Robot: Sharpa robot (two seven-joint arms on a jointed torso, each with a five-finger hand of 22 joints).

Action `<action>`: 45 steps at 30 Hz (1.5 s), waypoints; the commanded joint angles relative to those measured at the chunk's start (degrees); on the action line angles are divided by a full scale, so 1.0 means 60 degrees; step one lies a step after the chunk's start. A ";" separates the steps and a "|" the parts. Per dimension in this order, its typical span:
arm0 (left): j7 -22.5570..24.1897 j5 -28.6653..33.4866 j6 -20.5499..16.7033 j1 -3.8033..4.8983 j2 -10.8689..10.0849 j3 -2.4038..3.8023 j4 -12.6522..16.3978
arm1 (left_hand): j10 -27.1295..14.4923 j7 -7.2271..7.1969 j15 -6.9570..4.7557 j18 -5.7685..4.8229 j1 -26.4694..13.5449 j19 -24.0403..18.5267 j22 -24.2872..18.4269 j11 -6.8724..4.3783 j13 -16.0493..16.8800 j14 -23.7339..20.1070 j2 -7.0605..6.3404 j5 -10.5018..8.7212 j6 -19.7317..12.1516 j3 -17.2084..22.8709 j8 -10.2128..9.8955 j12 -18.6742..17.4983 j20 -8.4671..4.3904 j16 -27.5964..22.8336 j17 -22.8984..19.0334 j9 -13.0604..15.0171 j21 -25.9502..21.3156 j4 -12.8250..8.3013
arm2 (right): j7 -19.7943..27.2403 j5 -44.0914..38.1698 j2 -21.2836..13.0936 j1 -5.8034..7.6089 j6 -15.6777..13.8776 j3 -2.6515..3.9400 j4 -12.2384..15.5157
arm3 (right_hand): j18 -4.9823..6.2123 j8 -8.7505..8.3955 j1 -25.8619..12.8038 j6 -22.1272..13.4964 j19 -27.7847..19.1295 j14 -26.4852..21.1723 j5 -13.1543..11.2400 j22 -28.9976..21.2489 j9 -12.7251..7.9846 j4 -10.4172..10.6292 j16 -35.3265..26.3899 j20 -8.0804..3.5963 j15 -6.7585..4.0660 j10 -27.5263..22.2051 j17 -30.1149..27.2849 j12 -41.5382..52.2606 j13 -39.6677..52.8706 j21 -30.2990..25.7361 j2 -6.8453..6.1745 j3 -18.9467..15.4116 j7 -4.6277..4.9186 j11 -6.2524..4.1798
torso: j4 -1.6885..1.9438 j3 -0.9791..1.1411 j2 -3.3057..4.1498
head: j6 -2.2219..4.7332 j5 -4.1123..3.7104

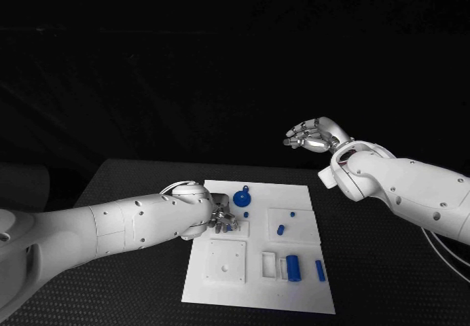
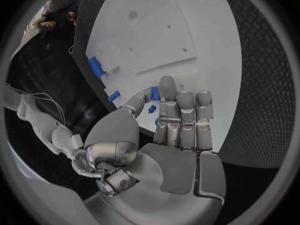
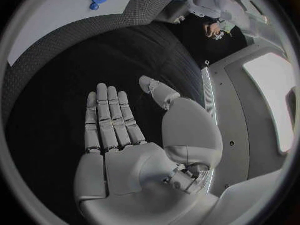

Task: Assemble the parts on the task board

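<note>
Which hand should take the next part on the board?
Left, probably. The left hand is already low over the white board, close to the small blue parts. The right hand is raised, open, beyond the board's far edge.

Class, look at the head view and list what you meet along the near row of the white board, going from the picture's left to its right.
Square white plate with small holes → narrow white frame → thick blue cylinder → thin blue pin, all on the task board.
</note>
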 commanded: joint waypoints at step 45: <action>-0.0196 0.1358 0.0702 -0.0042 0.0002 0.0028 -0.0101 | 0.0438 -0.0412 -0.0234 0.0116 -0.1199 0.0231 0.0173 -0.0088 0.0269 0.0355 -0.0222 -0.1923 0.0671 0.2862 0.0128 0.0142 -0.1193 0.0259 -0.0110 0.0321 0.0266 0.0483 | 0.0063 -0.0005 0.0026 -0.0044 0.0139 0.0001 -0.0033 | -0.0062 0.0038 0.0095 -0.0024 -0.0061 0.0029 0.0103 0.0004 -0.0026 0.0012 -0.0101 0.0041 0.0030 0.0133 -0.0021 -0.0133 -0.0004 -0.0071 0.0100 0.0019 -0.0029 -0.0004 | 0.0004 -0.0004 0.0001 | 0.0028 0.0003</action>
